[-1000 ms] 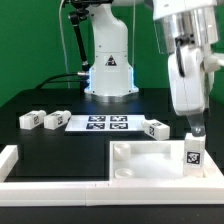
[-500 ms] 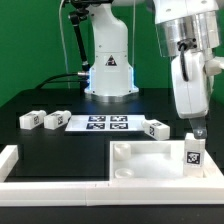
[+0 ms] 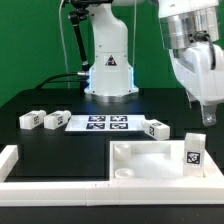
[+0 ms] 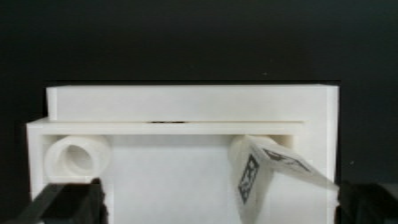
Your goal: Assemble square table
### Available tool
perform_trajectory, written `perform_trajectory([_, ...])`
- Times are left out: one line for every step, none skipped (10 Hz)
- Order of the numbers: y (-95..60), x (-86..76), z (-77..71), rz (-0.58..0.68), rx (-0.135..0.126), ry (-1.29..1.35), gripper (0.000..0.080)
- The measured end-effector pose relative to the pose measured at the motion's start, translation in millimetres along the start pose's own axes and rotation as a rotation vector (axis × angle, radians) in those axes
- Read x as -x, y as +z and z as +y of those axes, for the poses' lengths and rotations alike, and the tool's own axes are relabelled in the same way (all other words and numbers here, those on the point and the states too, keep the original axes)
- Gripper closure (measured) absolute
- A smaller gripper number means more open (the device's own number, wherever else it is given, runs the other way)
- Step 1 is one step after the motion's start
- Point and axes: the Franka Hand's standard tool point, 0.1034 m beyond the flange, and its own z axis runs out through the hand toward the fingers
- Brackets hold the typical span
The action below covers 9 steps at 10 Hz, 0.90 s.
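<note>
- Exterior view: the gripper [image 3: 207,118] hangs above the standing leg [image 3: 192,153], just toward the exterior view's right of it and clear of its top. Any coming move on that leg is therefore, as I judge, not a straight descent.
- The leg's long axis runs up and down. It stands on end in the corner of the square table top [image 3: 140,172] nearest the exterior view's right, with its tagged face toward the camera.
- Wrist view: the dark fingers [image 4: 63,205] sit wide apart at the frame's edges with the leg [image 4: 267,178] between and beyond them, so the jaws are spread and hold nothing.
- From this camera the leg looks tilted. Whether it is truly seated in its socket I cannot tell.
- The table top is a white slab lying recessed face up near the front border, and an empty round socket [image 4: 80,158] shows at another corner.
- Three more leg blocks [image 3: 31,119] [image 3: 57,120] [image 3: 158,128] lie loose on the black surface, flanking the marker board [image 3: 100,123].
</note>
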Motion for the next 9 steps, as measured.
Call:
perform_trajectory([0.0, -0.5, -0.1, 0.0, 0.0, -0.092, 0.0151])
perform_trajectory([0.1, -0.6, 0.0, 0.0, 0.0, -0.161, 0.0151])
perform_trajectory([0.2, -0.7, 0.0, 0.0, 0.0, -0.204, 0.0151])
perform_trajectory([0.3, 0.6, 0.6, 0.001, 0.001, -0.301, 0.0151])
perform_trajectory([1.3, 8.0, 4.2, -0.004, 0.004, -0.413, 0.0151])
perform_trajectory([1.4, 10.7, 8.3, -0.003, 0.001, -0.516, 0.0151])
perform_trajectory([3.3, 10.0, 12.3, 0.012, -0.003, -0.706, 0.0151])
perform_trajectory([8.5, 12.0, 17.3, 0.025, 0.01, -0.799, 0.0151])
perform_trajectory([7.1, 9.8, 15.5, 0.027, 0.008, -0.828, 0.0151])
